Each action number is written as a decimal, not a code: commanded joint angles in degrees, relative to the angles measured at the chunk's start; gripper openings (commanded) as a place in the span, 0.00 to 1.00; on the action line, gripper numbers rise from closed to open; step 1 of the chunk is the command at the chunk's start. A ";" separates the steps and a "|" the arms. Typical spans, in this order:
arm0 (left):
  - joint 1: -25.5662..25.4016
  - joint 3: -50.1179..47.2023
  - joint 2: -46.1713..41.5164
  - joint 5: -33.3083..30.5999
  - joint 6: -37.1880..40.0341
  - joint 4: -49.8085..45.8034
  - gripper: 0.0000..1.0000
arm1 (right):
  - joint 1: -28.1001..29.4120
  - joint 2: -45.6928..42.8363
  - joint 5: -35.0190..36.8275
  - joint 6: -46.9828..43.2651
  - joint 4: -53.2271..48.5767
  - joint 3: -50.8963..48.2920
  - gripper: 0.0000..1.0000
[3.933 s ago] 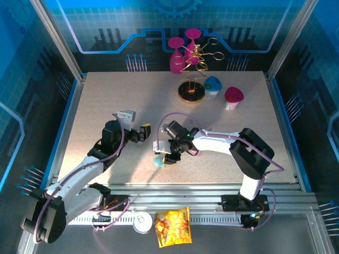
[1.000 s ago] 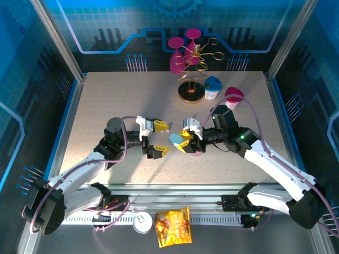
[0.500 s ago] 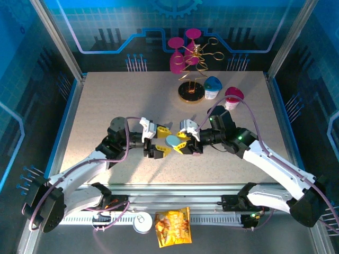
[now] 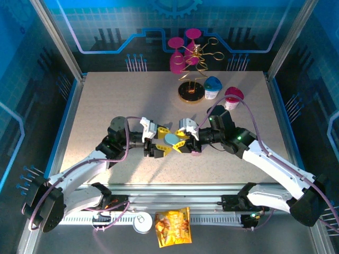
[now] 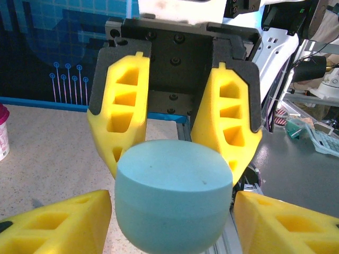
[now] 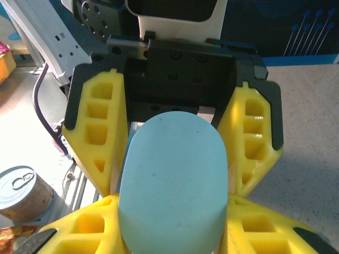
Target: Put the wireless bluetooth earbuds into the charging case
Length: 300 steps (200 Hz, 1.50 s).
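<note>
Handover seems the aim: right gripper clamps the pale-blue charging case above the bench while left gripper straddles its far end, still open.

The charging case is seen in plain pale blue, without markings. The left gripper and the right gripper are fitted with bright yellow fingers backed in black. The desk is finished in beige with fine speckles. The wine glasses are tinted magenta. The back wall is printed with a light blue grid and circuit lines on dark ground. The snack bag is printed in yellow and orange.
</note>
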 commanded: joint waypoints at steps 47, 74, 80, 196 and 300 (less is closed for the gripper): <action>-0.93 2.16 -0.10 1.88 1.84 -0.84 0.59 | 1.00 0.54 -1.79 0.39 1.02 0.39 0.20; -1.00 2.19 -0.29 2.12 1.92 -0.92 0.55 | 1.00 0.83 -0.55 -0.77 -0.48 0.41 0.21; -1.05 2.19 -0.38 2.17 2.09 -0.85 0.54 | 0.98 0.83 -0.26 -0.96 -0.66 0.40 0.21; -1.02 1.48 -1.12 1.25 2.76 -1.00 0.58 | 0.54 -0.90 -0.39 -2.12 -2.42 -1.28 0.20; -1.22 1.26 -1.26 2.20 2.00 -0.06 0.36 | 0.60 0.32 -0.41 -1.01 -0.38 -1.46 0.23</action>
